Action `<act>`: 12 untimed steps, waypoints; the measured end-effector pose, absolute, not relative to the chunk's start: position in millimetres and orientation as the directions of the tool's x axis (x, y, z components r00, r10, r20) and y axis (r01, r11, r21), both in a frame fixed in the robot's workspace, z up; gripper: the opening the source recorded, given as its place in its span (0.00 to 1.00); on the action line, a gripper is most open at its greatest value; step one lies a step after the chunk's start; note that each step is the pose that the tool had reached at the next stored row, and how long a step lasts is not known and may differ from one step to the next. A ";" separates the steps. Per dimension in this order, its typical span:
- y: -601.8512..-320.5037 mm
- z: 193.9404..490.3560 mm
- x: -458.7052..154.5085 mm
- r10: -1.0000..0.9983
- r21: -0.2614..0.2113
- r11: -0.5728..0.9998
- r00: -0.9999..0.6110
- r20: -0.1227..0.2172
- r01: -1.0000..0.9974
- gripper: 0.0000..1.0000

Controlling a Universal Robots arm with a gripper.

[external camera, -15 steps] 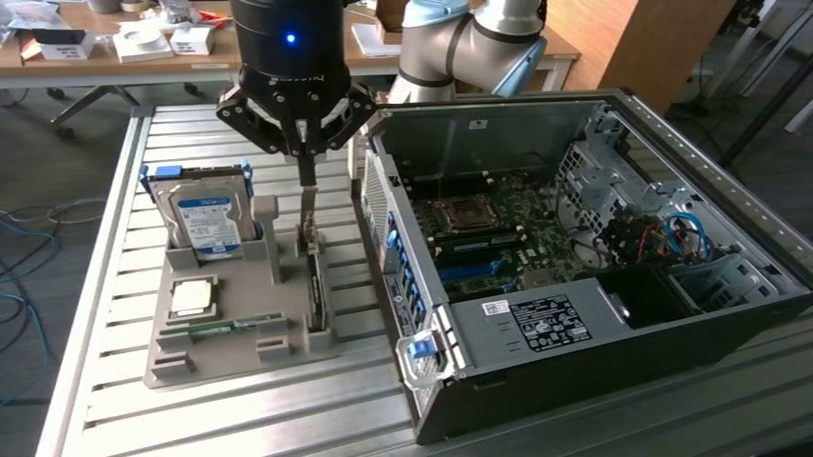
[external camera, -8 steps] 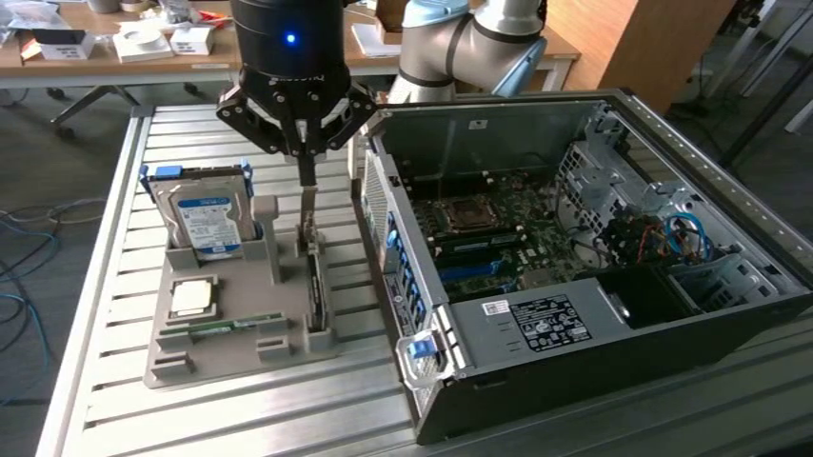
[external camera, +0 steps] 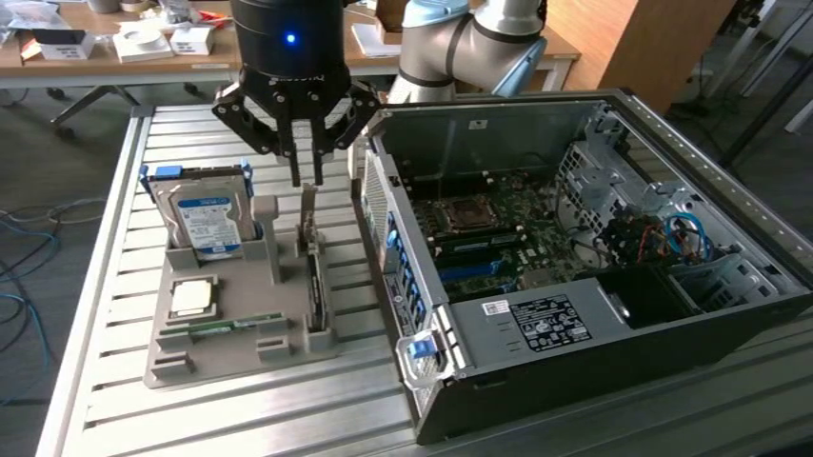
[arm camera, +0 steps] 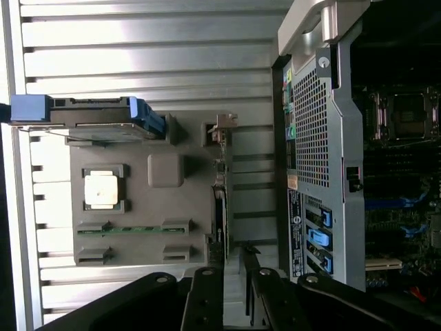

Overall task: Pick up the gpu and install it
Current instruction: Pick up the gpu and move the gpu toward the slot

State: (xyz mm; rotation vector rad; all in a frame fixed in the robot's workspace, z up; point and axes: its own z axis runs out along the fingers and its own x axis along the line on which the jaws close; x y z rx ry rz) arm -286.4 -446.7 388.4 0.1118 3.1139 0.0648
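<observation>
Grey moulded plastic carries your parts: the holder tray (external camera: 242, 357) sits on the slatted metal bench (external camera: 128, 419), and the gpu (external camera: 312, 255) stands on its long edge in the tray slot nearest the open computer case (external camera: 559, 324). Its metal end bracket rises at the same end of the tray as the hard drive (external camera: 204, 224). Your pincer (external camera: 307, 179) hangs above the card and roughly in line with it. The fingers are parted by a narrow gap with nothing between them, and they are clear of the board. The wrist view shows the same: the thin edge of the gpu (arm camera: 219, 207) lies ahead of the left finger, with the bench visible through the gap. Judge the card as light and stiff but fragile. It is a thin board that would likely twist or tip if you pinch it off-centre, and the bracket looks smooth enough to slip. The safest hold is probably across the two flat faces near the middle of the upper edge, squeezed gently and kept off the connector edge seated down in the slot.
</observation>
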 end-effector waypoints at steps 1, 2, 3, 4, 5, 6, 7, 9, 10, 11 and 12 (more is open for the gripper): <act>-446.7 388.4 -286.4 0.072 0.042 0.997 -0.997 -0.023 0.071 0.29; -446.7 388.4 -286.4 0.072 0.042 0.997 -0.997 -0.023 0.071 0.29; -446.7 388.4 -286.4 0.072 0.042 0.997 -0.997 -0.023 0.071 0.35; -446.7 388.4 -286.4 0.072 0.042 0.997 -0.997 -0.024 0.071 0.35; -446.7 388.4 -286.4 0.072 0.042 0.997 -0.997 -0.023 0.071 0.42; -446.7 388.4 -286.4 0.072 0.042 0.997 -0.997 -0.024 0.071 0.42; -446.7 388.4 -286.4 0.072 0.042 0.997 -0.997 -0.024 0.071 0.42; -446.7 388.4 -286.4 0.072 0.042 0.997 -0.997 -0.023 0.071 0.42; -446.7 387.0 -286.4 0.072 0.043 0.997 -0.997 -0.024 0.071 0.42; -446.7 386.0 -286.4 0.072 0.042 0.997 -0.997 -0.024 0.071 0.42; -446.7 383.4 -286.4 0.072 0.042 0.997 -0.997 -0.023 0.071 0.42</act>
